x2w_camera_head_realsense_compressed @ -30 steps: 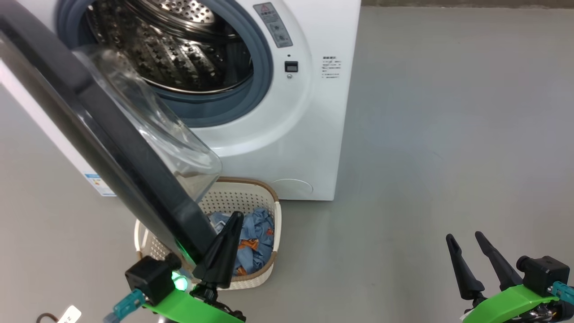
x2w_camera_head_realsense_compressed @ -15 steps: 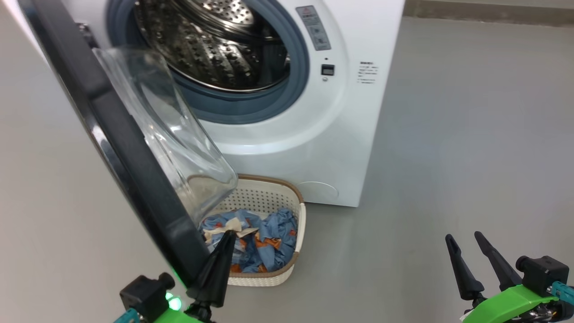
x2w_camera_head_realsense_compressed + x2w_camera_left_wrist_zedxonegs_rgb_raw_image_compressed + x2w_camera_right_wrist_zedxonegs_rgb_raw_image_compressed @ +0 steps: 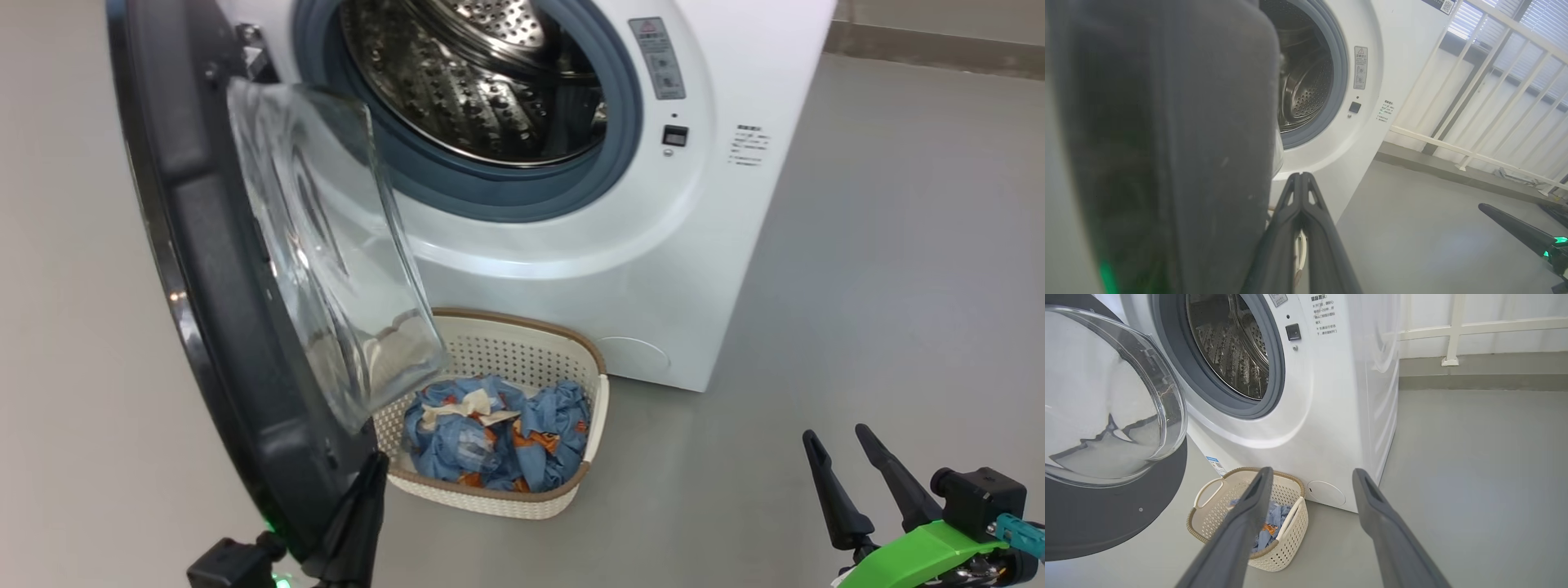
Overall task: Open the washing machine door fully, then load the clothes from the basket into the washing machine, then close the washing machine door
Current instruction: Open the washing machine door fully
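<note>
Open washer on a bare grey floor, basket at its foot.

The big white front-loading washing machine (image 3: 571,269) stands on a smooth grey floor (image 3: 857,286), with a white railing (image 3: 1474,106) and slatted blinds beyond it. Its large round door (image 3: 212,327), glossy black rim around a clear glass bowl, hangs open at the left. Below it, the small cream-white perforated basket (image 3: 522,343) sits just before the machine and holds the crumpled light blue clothes (image 3: 490,445). The left gripper (image 3: 1300,176), jaws pressed together, sits by the door's lower edge. The right gripper (image 3: 834,433), jaws spread, hangs well apart.
</note>
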